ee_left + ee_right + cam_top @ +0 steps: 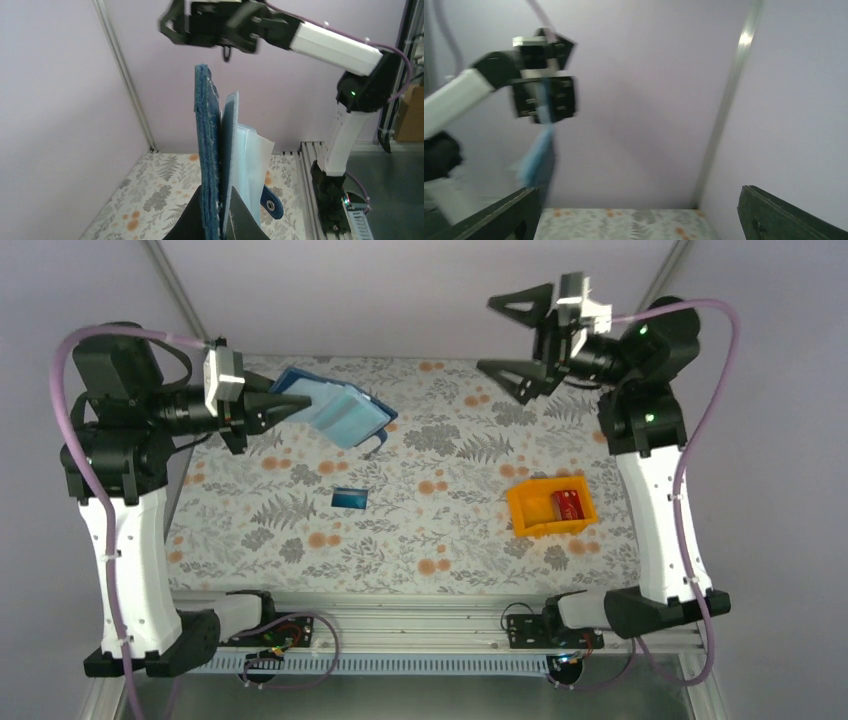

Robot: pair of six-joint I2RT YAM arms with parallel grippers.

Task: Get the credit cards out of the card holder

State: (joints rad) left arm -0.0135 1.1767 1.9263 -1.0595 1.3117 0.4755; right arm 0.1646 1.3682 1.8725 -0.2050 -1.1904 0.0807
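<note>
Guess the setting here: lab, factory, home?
Probably a lab test cell: left arm and right arm bolted to an aluminium rail, plain panel walls with a metal corner post, floral cloth as work surface.

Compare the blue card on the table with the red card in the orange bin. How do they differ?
Colour: the blue card is dark blue-teal, while the red card is red.
Place: the blue card lies on the open table, left of the middle; the red card lies inside the orange bin, on the right side.
Surroundings: nothing encloses the blue card, but walls enclose the red card.
Shared: both are small rectangles, already out of the card holder.
</note>
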